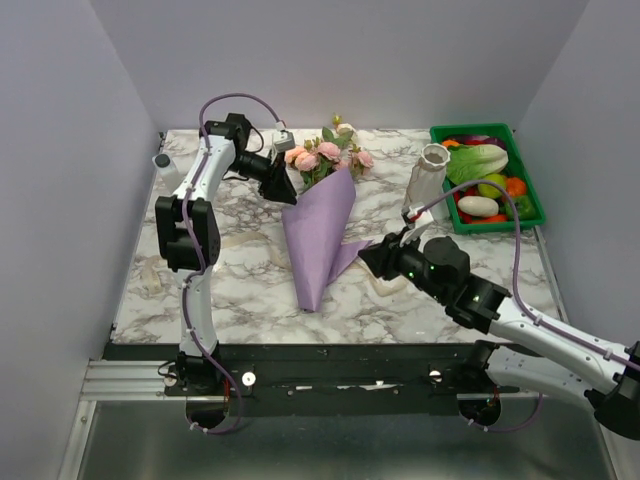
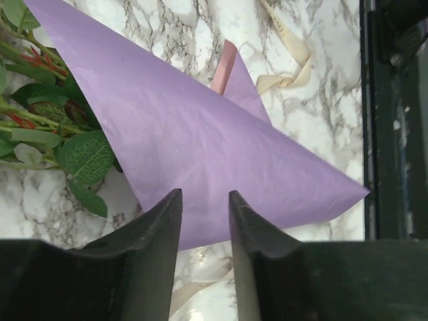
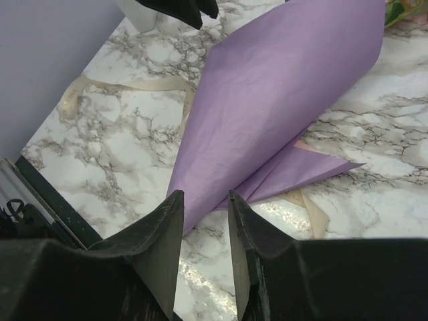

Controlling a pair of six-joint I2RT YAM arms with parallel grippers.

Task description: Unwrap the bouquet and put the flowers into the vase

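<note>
Left gripper (image 2: 204,200), jaws narrowly apart and empty, hovers at the wide end of the bouquet (image 1: 320,235); right gripper (image 3: 204,199), likewise part-open, sits beside its lower edge. The bouquet lies between the arms, left of the vase (image 1: 428,180), its stems hidden inside the cone

left hand (image 2: 204,195), right hand (image 3: 204,195), jaws slightly apart

No readable text shows in any view; no labels, no brands. No numbers or signs either.
</note>
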